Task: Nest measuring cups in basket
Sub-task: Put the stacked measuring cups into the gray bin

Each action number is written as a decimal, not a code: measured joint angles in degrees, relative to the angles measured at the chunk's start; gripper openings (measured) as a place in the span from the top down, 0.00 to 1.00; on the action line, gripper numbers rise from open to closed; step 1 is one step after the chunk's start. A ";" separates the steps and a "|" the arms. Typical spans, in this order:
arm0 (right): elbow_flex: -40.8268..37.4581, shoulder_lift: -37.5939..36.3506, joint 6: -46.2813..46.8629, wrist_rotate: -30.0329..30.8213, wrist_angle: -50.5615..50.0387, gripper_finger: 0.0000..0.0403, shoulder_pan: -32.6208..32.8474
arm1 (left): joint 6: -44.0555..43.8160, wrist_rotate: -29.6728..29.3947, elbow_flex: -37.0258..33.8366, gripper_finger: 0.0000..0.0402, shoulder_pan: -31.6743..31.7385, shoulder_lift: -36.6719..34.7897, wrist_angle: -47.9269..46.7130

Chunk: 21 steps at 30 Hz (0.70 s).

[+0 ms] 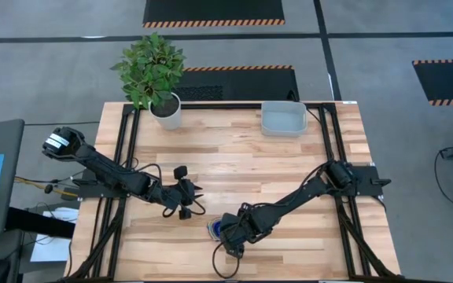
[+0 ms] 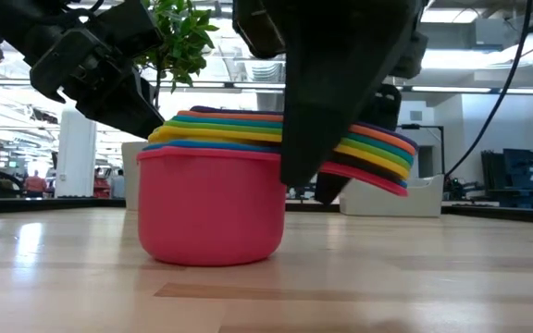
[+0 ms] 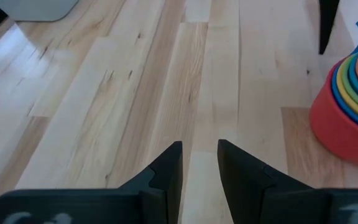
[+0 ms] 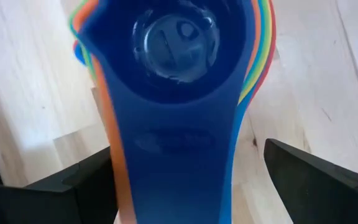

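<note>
My right gripper (image 4: 185, 171) is wide open around the handles of the measuring cups (image 2: 213, 199), stacked far from the basket (image 1: 282, 119), and if I grab crooked the stack could tip and spill.

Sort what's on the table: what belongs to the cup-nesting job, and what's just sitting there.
Job: nested measuring cups, stacked on the table with the open right gripper around their handles; basket, far edge, holding nothing; left gripper, partly open beside the stack.

Bystander: potted plant.
</note>
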 joint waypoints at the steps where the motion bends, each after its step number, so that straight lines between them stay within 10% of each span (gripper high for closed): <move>1: 0.00 -0.15 -0.07 0.00 0.06 0.06 -0.02 | 0.00 0.00 0.00 0.77 0.00 0.00 -0.08; 21: 0.02 -0.22 -0.96 -0.04 -1.97 0.42 -0.33 | -0.23 -0.02 0.00 0.77 0.00 0.00 -0.05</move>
